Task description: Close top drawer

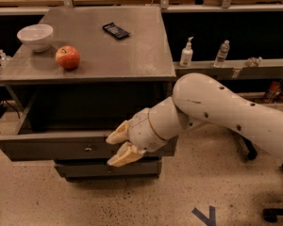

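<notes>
The top drawer [47, 147] of the grey cabinet stands pulled out, its interior dark and its small metal knob [88, 149] at the centre of the flat front. My gripper [114, 148] is at the drawer front, just right of the knob, pointing left. Its two tan fingers [121, 158] are spread apart, one above the other, and hold nothing. The white arm reaches in from the right and covers the right end of the drawer front.
On the cabinet top [132, 55] lie a red apple [68, 57], a white bowl [35, 36] and a black phone [116, 30]. A lower drawer front [85, 169] shows below. Bottles [187, 53] stand on a shelf at the right. A chair base [273, 213] sits at the bottom right.
</notes>
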Controlling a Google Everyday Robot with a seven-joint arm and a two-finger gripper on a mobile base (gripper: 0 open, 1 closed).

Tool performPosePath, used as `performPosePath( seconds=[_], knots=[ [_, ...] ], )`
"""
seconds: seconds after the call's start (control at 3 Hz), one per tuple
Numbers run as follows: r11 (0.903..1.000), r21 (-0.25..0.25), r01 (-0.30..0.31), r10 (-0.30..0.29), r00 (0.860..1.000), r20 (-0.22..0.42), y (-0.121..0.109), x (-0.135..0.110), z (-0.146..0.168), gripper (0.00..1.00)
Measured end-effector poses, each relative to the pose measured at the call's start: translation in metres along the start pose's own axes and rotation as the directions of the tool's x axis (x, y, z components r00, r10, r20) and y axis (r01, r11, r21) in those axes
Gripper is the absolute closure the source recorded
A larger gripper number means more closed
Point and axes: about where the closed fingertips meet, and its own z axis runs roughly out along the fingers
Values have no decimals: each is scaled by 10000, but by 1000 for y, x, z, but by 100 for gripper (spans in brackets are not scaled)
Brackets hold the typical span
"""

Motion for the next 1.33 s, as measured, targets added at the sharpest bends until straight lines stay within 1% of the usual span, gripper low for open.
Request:
performPosePath(
  seconds=[0.33, 0.67, 1.0, 1.33],
  knots=[
    [9998, 84, -175, 171, 9985, 524, -2, 4, 16, 77],
    [9984, 412, -399, 282, 9669, 2534, 22, 9, 55, 100],
    [9938, 1101, 174, -595, 9178, 3926, 39, -1, 106, 100],
    [9845, 1750, -107, -676, 8979, 4350, 25, 9, 122, 100]
  ],
)
